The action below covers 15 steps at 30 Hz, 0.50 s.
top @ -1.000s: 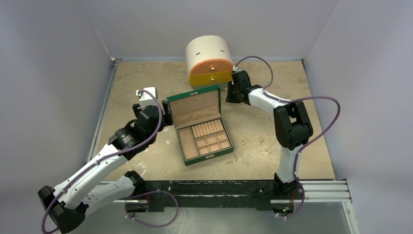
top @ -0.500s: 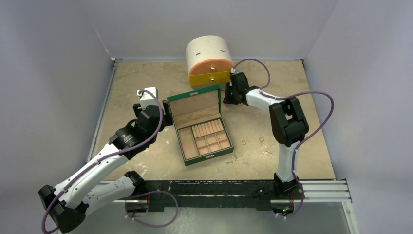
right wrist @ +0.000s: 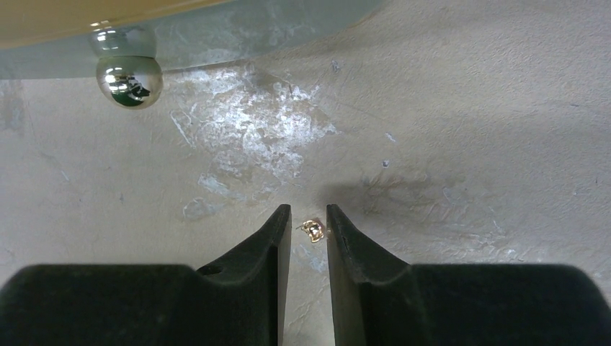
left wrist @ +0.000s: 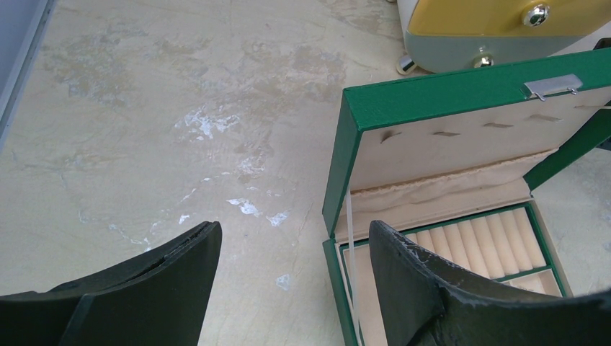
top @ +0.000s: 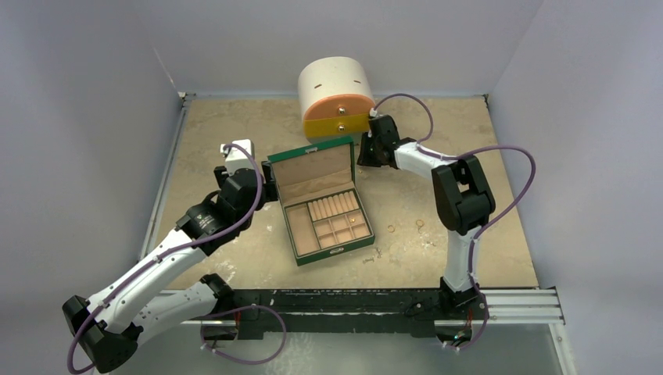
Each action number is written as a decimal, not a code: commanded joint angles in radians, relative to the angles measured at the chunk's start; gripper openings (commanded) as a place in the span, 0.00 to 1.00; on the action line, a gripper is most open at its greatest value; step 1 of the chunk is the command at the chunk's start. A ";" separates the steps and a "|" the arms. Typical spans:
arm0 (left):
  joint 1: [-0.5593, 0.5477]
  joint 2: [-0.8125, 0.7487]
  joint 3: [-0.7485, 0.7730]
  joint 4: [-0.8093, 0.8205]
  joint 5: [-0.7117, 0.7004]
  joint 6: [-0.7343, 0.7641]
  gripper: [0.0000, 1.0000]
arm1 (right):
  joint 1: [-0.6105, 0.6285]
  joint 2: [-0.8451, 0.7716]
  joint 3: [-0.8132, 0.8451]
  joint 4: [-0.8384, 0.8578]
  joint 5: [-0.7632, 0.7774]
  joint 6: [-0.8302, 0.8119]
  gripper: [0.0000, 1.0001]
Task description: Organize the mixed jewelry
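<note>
Straddling tiny gold piece [right wrist: 312, 231], right claw [right wrist: 308, 214] tips nearly together, grip unclear; piece axis unreadable; left claw [left wrist: 294, 232] wide apart

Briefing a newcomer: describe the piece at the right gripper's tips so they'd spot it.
Find the round drawer chest at the table's far edge. Near its chrome ball knob, between the right gripper's tips, lies a tiny gold bit: lumpy, not a hoop like the rings beside the green box.
</note>
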 commanded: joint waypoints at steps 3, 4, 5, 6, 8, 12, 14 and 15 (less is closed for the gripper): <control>0.005 -0.003 0.005 0.037 -0.017 0.022 0.74 | 0.013 -0.016 0.024 0.040 -0.009 0.001 0.27; 0.005 -0.003 0.005 0.037 -0.016 0.022 0.74 | 0.013 -0.016 0.023 0.039 -0.009 0.001 0.27; 0.006 -0.003 0.005 0.037 -0.015 0.022 0.74 | 0.015 -0.015 0.023 0.038 -0.009 0.002 0.27; 0.005 -0.003 0.005 0.037 -0.014 0.022 0.74 | 0.016 -0.014 0.022 0.039 -0.009 0.001 0.27; 0.005 -0.004 0.005 0.037 -0.013 0.023 0.74 | 0.020 -0.011 0.020 0.038 -0.009 0.003 0.27; 0.006 -0.005 0.005 0.037 -0.013 0.023 0.74 | 0.031 -0.010 0.014 0.041 0.002 0.002 0.27; 0.005 -0.005 0.005 0.037 -0.012 0.023 0.74 | 0.032 -0.006 0.014 0.040 0.004 0.003 0.26; 0.005 -0.004 0.005 0.037 -0.010 0.023 0.74 | 0.031 -0.005 0.013 0.039 0.005 0.004 0.26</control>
